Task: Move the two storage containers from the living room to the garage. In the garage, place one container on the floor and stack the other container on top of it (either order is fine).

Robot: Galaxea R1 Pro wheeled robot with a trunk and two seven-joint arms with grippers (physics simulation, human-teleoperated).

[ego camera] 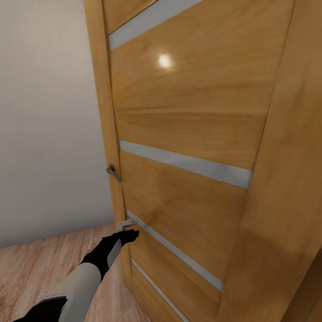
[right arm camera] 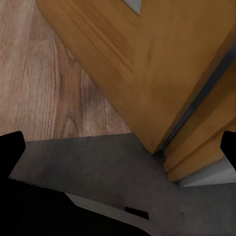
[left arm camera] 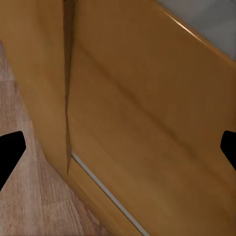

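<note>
The two storage containers are out of view. An orange-brown wooden door (ego camera: 188, 112) with pale grey strips stands close in front of me. My left arm reaches forward and its gripper (ego camera: 129, 235) is at the door's edge. In the left wrist view the left gripper (left arm camera: 118, 147) is open, its black fingertips (left arm camera: 10, 150) wide apart with the door panel (left arm camera: 147, 113) close ahead. My right gripper (right arm camera: 118, 147) is open and empty, pointing down at the door's lower corner (right arm camera: 157, 64).
A metal lever handle (ego camera: 112, 172) sticks out at the door's edge. A beige wall (ego camera: 44, 112) is to the left above light wood plank flooring (ego camera: 36, 268). Under the right gripper the planks meet dark grey concrete floor (right arm camera: 98, 167) beside the door frame (right arm camera: 206, 152).
</note>
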